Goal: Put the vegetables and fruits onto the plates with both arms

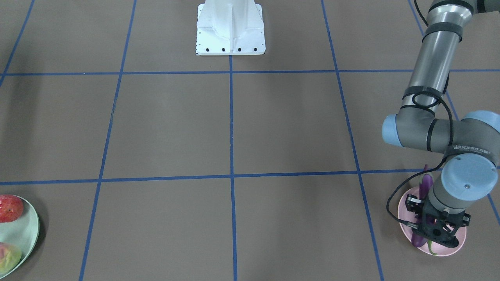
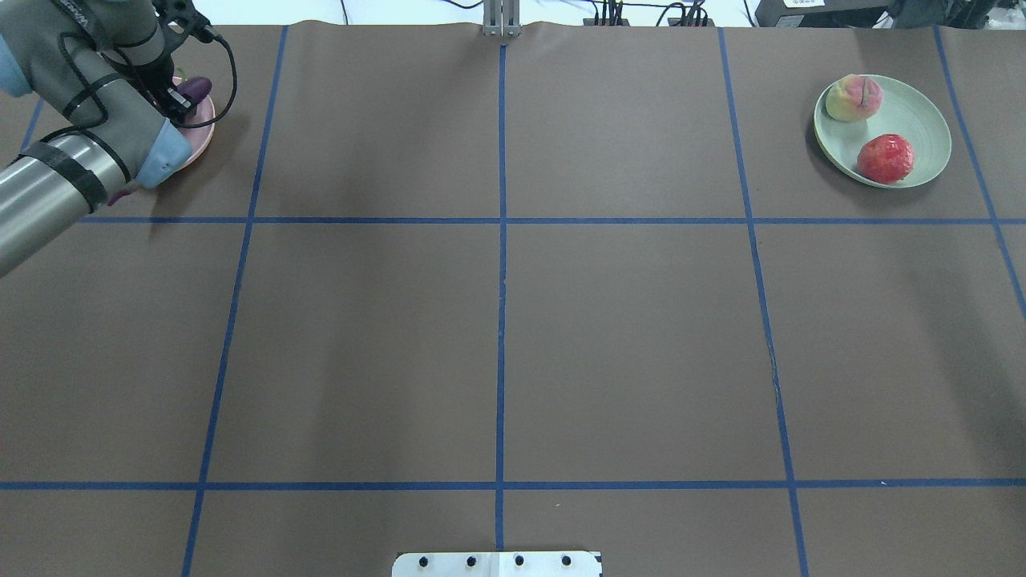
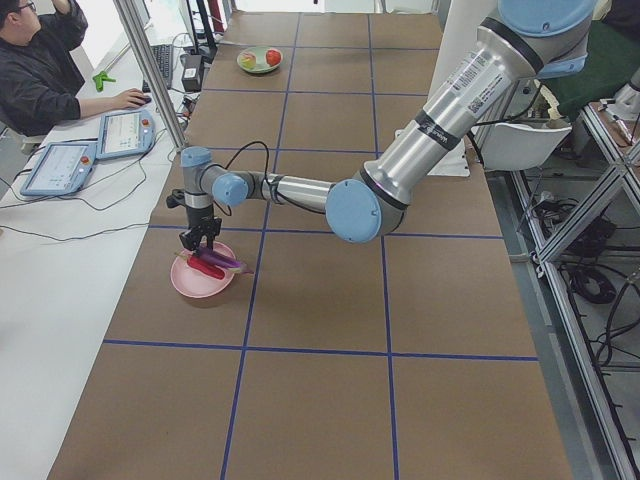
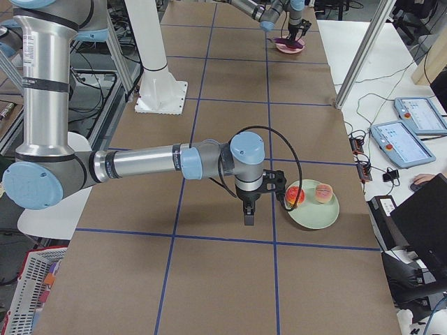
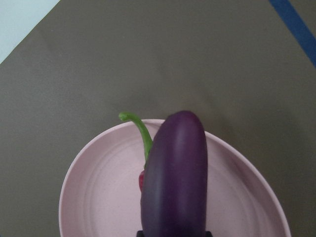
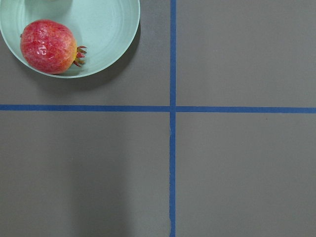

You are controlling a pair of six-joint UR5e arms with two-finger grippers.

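a brown table (image 2: 641, 353) with blue tape lines (image 2: 501, 320), a seated operator (image 3: 40, 70), two tablets (image 3: 125, 133) on a side desk (image 3: 60, 300).

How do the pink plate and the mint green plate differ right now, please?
The pink plate holds vegetables, an eggplant and a chili; the mint green plate holds fruits, a pomegranate and a peach. Overhead, the left arm partly hides the pink plate; the mint green plate shows whole. Both are round and shallow.

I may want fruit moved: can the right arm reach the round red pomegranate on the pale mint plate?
Probably yes: the right claw hangs beside the pale mint plate, round red pomegranate nearest it, nothing between.
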